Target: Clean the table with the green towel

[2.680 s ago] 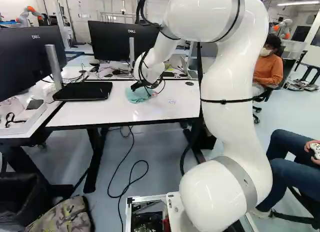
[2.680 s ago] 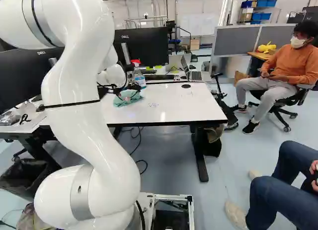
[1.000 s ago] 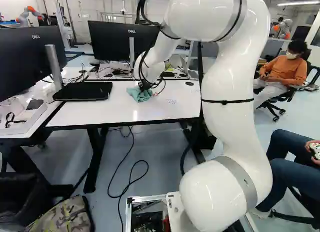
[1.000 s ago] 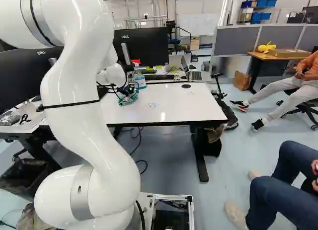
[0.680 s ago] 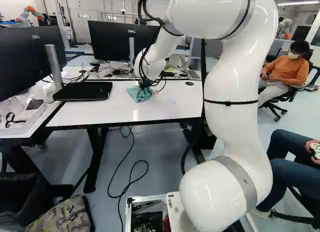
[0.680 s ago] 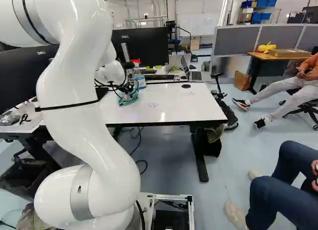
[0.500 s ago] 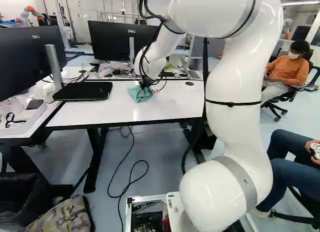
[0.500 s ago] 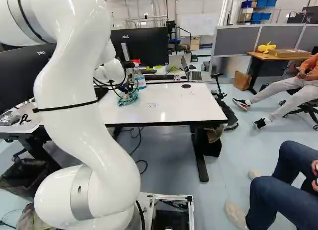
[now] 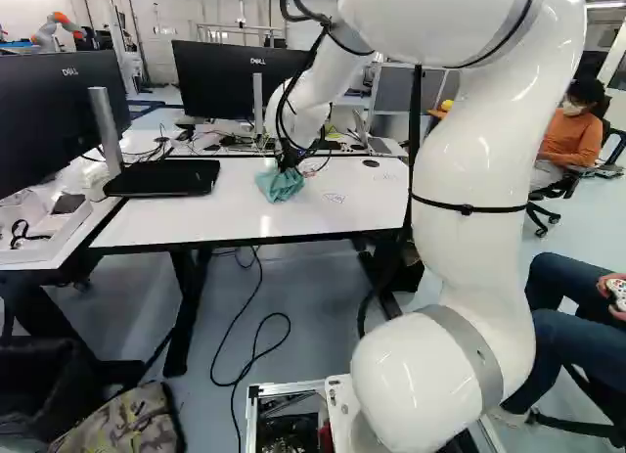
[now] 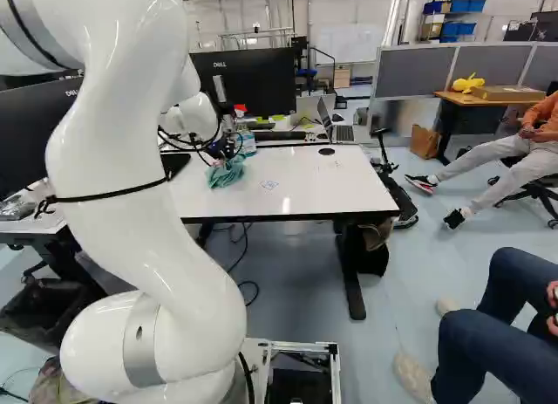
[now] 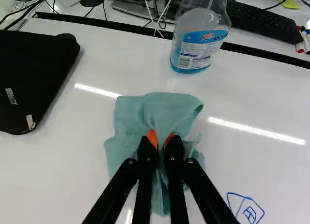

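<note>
The black gripper (image 9: 287, 161) is at the far part of the white table (image 9: 196, 223), directly over the green towel (image 9: 278, 185). In the wrist view the gripper (image 11: 160, 141) pinches the bunched towel (image 11: 164, 110) between its orange pads, and the cloth spreads around the fingers on the tabletop. Blue marker drawing (image 11: 246, 209) lies on the table beside the gripper; in the right base view the marks (image 10: 269, 184) show to the right of the towel.
Ahead of the towel stands a spray bottle (image 11: 197, 37) with blue liquid. A black laptop or case (image 9: 162, 177) lies left of the towel. Monitors (image 9: 235, 79) and a keyboard (image 11: 261, 20) are behind. Another robot (image 9: 57, 28) stands far back. A seated person's legs (image 10: 488, 334) are right of the base.
My upper arm has swung rightward in the left base view. The gripper and towel have shifted slightly to the right there, the towel moving with the gripper. The base has not moved.
</note>
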